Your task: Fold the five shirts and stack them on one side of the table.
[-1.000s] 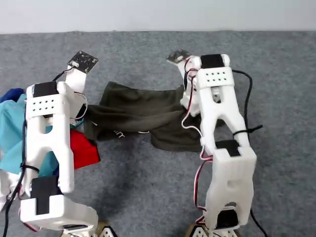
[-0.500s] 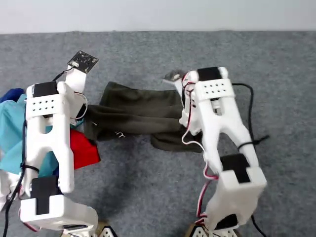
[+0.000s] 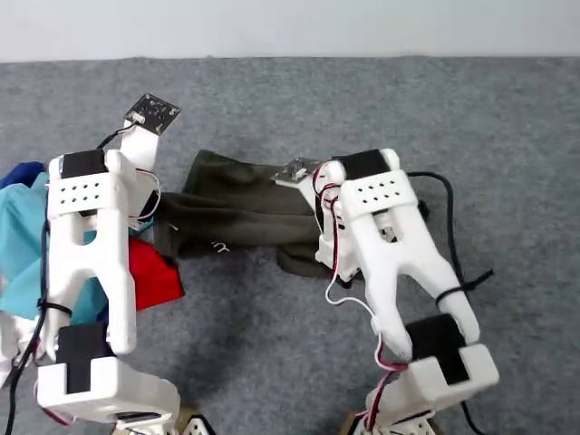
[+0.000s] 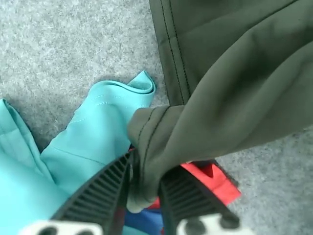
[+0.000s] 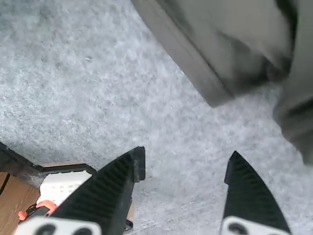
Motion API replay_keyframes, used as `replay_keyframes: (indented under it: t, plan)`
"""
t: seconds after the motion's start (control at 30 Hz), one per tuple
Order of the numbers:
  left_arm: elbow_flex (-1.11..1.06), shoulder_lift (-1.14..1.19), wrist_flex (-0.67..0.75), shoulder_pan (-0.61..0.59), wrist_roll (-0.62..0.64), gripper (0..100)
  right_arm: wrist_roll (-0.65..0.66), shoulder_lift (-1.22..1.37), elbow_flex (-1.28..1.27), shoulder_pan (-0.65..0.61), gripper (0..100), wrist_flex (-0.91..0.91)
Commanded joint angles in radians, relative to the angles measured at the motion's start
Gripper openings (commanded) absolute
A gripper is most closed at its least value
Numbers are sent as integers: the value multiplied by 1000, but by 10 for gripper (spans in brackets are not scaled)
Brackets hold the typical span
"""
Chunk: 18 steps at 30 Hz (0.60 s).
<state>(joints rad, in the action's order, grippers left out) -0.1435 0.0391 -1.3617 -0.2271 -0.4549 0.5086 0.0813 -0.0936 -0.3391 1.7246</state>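
A grey carpeted table (image 3: 272,362) is carrying a crumpled dark olive cotton shirt (image 3: 245,204), its long axis running from arm to arm. The left gripper (image 4: 144,186) is pinching its hemmed corner; the right gripper (image 5: 183,181) is hanging spread apart beside its edge.

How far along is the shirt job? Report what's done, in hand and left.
Done: nothing; no folded shirt or stack shows. In hand: the left pincer is shut on a bunched corner of the dark green shirt, which lies rumpled mid-table. The right pincer is open over the grey table beside that shirt's edge. Left: this fold, then the teal shirt, red shirt and blue shirt, heaped by the left arm.
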Motion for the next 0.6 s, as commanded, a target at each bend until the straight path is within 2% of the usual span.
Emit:
replay_keyframes:
  t: [0.0,0.13,0.4,0.57]
  plan:
    - [41,-6,23,-2,8,15,-5,56,23,-5,266,-64]
    - [41,-6,21,-8,8,15,-5,180,80,-2,266,-81]
    - [41,-6,21,-8,8,15,-3,412,255,94,266,-108]
    - [41,-6,21,-8,8,15,20,498,292,91,265,-108]
